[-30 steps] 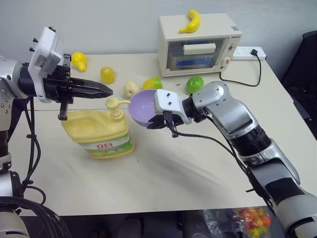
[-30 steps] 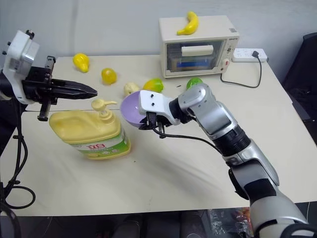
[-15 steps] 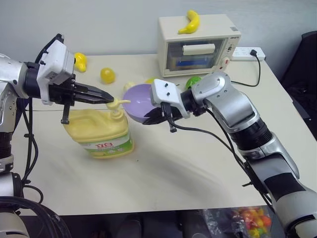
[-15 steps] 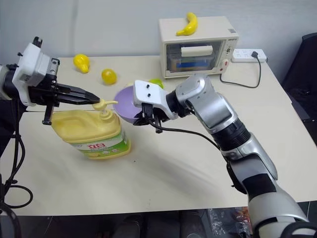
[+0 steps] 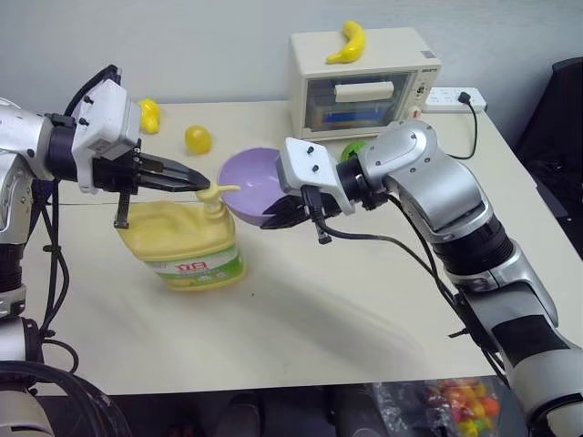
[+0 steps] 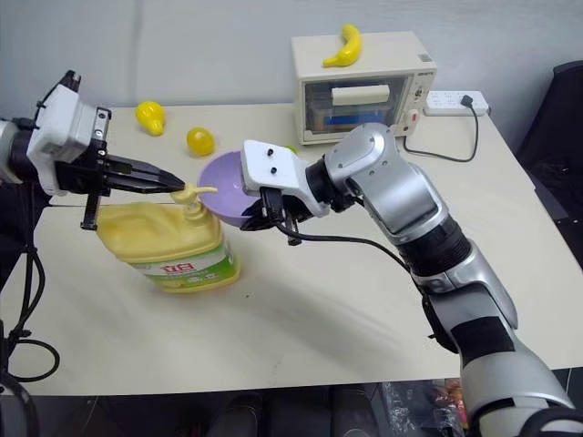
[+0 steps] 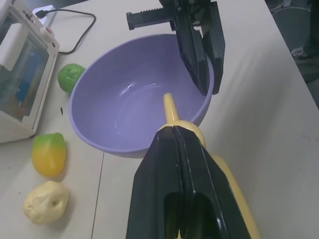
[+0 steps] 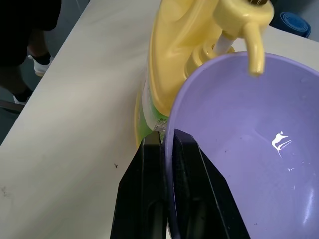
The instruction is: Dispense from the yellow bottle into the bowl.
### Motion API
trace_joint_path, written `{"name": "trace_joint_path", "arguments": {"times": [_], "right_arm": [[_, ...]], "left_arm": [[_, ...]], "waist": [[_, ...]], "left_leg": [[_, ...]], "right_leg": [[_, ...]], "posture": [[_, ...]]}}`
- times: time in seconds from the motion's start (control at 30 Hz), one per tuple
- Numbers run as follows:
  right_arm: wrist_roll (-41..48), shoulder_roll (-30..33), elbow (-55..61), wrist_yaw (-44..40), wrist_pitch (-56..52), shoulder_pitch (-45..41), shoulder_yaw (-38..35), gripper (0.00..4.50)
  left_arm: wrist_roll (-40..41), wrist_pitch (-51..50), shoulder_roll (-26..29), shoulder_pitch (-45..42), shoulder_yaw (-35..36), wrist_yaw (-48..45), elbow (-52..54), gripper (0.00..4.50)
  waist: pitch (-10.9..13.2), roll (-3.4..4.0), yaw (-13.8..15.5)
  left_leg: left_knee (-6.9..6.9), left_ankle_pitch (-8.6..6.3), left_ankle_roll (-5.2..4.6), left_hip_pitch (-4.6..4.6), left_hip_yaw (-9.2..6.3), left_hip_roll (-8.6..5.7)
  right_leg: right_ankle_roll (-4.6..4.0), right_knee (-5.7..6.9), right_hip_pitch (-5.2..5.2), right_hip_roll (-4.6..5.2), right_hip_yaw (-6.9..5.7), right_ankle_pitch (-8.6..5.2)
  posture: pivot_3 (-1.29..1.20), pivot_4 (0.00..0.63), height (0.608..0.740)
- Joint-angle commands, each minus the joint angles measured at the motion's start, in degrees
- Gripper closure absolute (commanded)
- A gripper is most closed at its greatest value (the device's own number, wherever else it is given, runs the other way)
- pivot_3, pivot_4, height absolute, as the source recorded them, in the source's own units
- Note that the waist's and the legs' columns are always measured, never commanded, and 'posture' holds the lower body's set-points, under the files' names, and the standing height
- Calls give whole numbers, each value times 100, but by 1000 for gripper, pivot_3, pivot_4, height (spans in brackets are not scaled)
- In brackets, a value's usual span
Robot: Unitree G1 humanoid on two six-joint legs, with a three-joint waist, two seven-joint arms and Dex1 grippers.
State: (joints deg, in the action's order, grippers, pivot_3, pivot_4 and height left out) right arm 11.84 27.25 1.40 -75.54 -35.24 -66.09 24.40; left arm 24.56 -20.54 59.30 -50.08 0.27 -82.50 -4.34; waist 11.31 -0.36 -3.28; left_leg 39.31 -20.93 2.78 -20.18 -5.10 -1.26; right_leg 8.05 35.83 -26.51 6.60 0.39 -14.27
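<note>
While the yellow bottle (image 5: pixel 187 246) stands upright on the tabletop (image 5: pixel 346 300) nearest me, I see my left gripper (image 5: pixel 202 179) with its jaws pressed together, resting on the pump head. My right gripper (image 8: pixel 167 149) pinches the rim of the bowl (image 5: pixel 255 185), holding it tilted off the tabletop with the pump spout over its edge. Beyond sit scattered fruits and a small oven (image 5: pixel 364 77) with a banana (image 5: pixel 347 41) on top
</note>
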Motion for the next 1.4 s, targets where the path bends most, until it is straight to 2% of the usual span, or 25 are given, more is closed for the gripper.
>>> {"name": "trace_joint_path", "arguments": {"times": [0.03,0.3,0.47,0.5,0.67,0.9,1.0,1.1,1.2,1.4], "right_arm": [[149,5,295,-12,6,-43,-183,4500],[174,-21,278,35,2,-72,-178,4500],[162,-10,260,17,6,-79,-168,4500],[160,-11,258,15,3,-80,-169,4500],[138,-6,241,8,17,-78,-167,4500],[63,15,179,16,135,-33,-148,4500],[55,21,159,25,181,-16,-151,4500],[48,41,145,31,230,15,-154,4500],[52,71,158,34,259,58,-167,4500],[80,202,295,57,223,233,-233,4500]], "left_arm": [[-390,-86,66,376,-399,-65,160,4491],[-679,1,79,648,-562,143,201,4491],[-809,80,54,808,-598,231,139,4491],[-801,74,46,833,-598,236,151,4491],[-822,211,14,907,-621,263,139,4491],[-137,-704,-249,-77,-179,388,39,4491],[254,-1269,-219,-737,88,270,-55,4491],[560,-1825,-56,-1237,239,117,-169,4491],[820,-2172,207,-1395,354,-195,-128,3912],[1159,-2484,899,-1147,687,-603,108,2101]], "waist": [[-2,1,-2],[-21,3,-1],[-21,4,4],[-21,4,6],[-23,6,6],[-22,5,22],[-18,0,8],[-17,-6,-7],[-16,-5,-43],[-16,-5,-114]], "left_leg": [[0,0,0,2,2,0],[0,-1,-2,24,12,0],[-21,-8,-14,102,16,7],[-21,-21,-38,106,16,8],[-21,-22,-40,109,15,9],[-19,-22,-40,97,11,8],[-19,-17,-30,87,10,8],[-17,-13,-23,34,12,8],[-14,-9,-15,-10,15,5],[-16,-10,-14,-17,15,4]], "right_leg": [[0,1,1,0,1,0],[-1,5,18,-1,10,0],[-3,-21,97,-7,11,-1],[-4,-20,101,-8,10,-1],[-3,-19,101,-7,11,-1],[-3,-21,99,-8,6,-1],[-3,-28,91,-8,5,-1],[-1,-26,38,-7,4,0],[1,-20,-21,-2,-3,1],[1,-31,-24,3,-10,1]], "posture": [[0,150,740],[0,150,740],[0,150,740],[0,150,740],[0,150,740],[0,150,740],[0,150,740],[0,150,740],[0,150,740],[0,150,740]]}}
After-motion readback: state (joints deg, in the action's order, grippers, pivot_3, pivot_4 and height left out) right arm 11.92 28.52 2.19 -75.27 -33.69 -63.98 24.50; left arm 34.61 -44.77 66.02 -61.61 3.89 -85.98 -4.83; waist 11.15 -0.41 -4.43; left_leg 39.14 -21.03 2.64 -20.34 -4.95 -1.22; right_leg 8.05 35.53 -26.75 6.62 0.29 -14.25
